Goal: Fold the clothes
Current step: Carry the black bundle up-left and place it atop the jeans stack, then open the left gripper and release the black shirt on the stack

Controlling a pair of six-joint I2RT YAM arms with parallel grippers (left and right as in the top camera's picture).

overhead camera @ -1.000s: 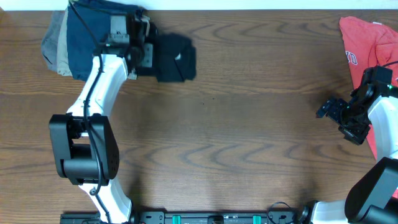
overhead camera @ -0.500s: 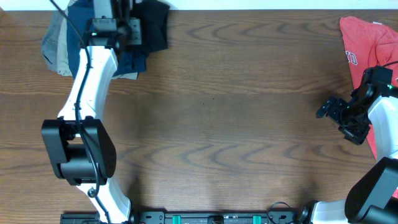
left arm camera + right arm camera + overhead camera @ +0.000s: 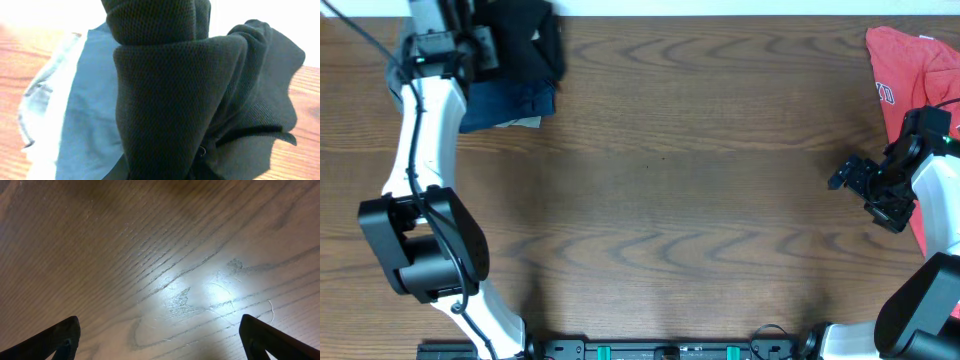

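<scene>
The clothes, a folded black T-shirt (image 3: 528, 38), hang bunched at the table's far left corner, over a stack of folded garments. My left gripper (image 3: 492, 46) is shut on the shirt's left side. In the left wrist view the black knit fabric (image 3: 165, 90) fills the middle and hides my fingers; a small white mark shows low on it. My right gripper (image 3: 848, 178) hovers over bare wood at the right, open. Its two dark fingertips (image 3: 62, 339) stand far apart with nothing between them (image 3: 160, 342).
Beneath the black shirt lies a dark blue folded garment (image 3: 510, 100), pale blue in the left wrist view (image 3: 80, 115), with a grey edge (image 3: 393, 78) beside the arm. A red T-shirt (image 3: 910, 65) lies at the far right corner. The table's back edge runs just behind the stack.
My left arm has swung left and toward the back edge, carrying the black shirt from beside the stack to over it. The right arm has not moved.
</scene>
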